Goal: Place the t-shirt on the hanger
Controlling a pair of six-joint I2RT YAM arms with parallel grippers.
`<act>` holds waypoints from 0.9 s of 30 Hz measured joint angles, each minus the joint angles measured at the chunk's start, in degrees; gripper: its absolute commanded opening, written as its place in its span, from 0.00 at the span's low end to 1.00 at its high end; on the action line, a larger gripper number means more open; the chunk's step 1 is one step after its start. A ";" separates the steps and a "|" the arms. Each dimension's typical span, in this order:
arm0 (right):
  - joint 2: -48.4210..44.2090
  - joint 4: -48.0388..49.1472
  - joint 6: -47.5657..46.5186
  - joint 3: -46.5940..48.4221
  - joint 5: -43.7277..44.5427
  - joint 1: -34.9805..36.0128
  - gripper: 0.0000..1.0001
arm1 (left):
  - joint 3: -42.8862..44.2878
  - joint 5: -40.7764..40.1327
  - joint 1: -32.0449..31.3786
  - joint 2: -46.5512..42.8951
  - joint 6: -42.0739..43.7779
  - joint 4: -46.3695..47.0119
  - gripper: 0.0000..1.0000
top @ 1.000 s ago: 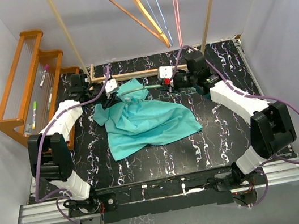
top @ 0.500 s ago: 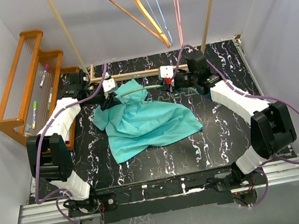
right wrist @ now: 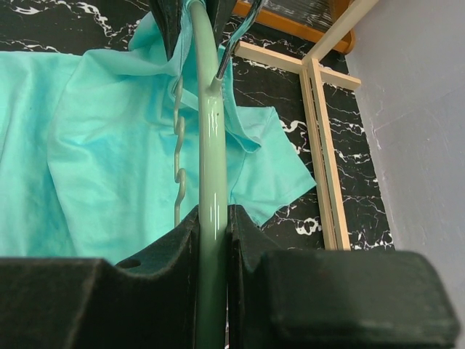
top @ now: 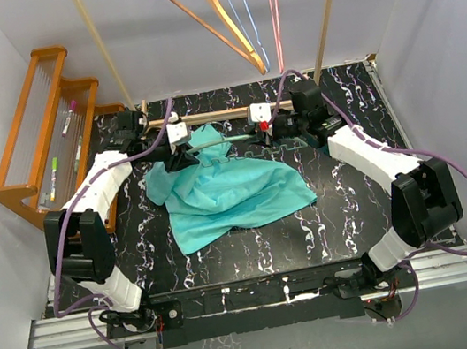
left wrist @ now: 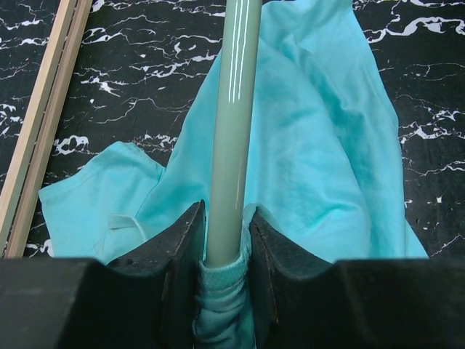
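Shirt (top: 231,188) is soft, limp, light, heaped on table (top: 354,199), top edge under the hanger (left wrist: 234,116). Hanger's stiff, slick plastic; L gripper (left wrist: 225,240) pinches its arm w/ cloth, R gripper (right wrist: 213,233) clamps the other arm. Prob. best to grip cloth near collar.

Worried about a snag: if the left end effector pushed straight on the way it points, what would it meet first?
Probably the t-shirt, spread right ahead of the left end effector beneath the hanger it grips; depth is unclear, so the gap cannot be judged.
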 measured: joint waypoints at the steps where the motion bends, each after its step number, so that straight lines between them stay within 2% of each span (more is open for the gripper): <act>1: 0.00 0.00 0.20 0.00 -0.15 0.02 0.08 | 0.07 0.20 -0.15 0.00 -0.04 -0.02 0.27; 6: 0.13 0.02 0.50 0.00 -0.33 0.42 0.08 | 0.35 0.61 -0.98 0.00 -0.61 -0.04 0.28; 13: 0.13 0.11 0.68 0.00 -0.46 0.74 0.08 | 0.70 -0.44 -1.49 0.00 -3.13 1.49 0.63; 17: 0.13 0.20 0.87 0.00 -0.70 0.74 0.08 | 0.70 -1.62 -1.38 0.00 -5.84 3.87 0.76; 19: 0.13 0.20 0.94 -0.02 -0.70 0.74 0.08 | 0.70 -2.21 -1.33 0.00 -6.49 4.17 0.83; 27: 0.55 0.63 1.62 -0.74 -0.96 0.74 0.08 | 0.66 -4.13 0.15 -0.13 -8.57 4.87 0.97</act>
